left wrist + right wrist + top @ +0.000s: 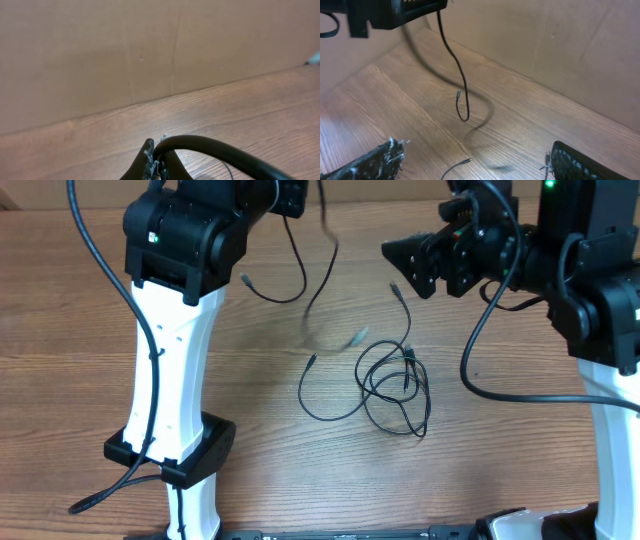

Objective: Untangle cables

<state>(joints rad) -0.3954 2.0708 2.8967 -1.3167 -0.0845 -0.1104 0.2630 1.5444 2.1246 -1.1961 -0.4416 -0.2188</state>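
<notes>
A loose tangle of cables [395, 385] lies on the surface [80, 330] just off centre toward 4 o'clock (one strand trails off toward 9 o'clock). Farther, at 1 o'clock, the right tool [405, 272] gapes wide and empty. At 12 o'clock the left tool [290, 202] is clamped tight on a hanging cable [451, 55].

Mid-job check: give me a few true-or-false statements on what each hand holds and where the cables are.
1. The right hand is open and empty. True.
2. The left hand is open. False: it is shut on a cable that hangs down from it.
3. A tangle of thin black cables lies on the table. True.
4. The tangle is clamped in the right hand. False: it lies on the table, apart from that hand.
</notes>
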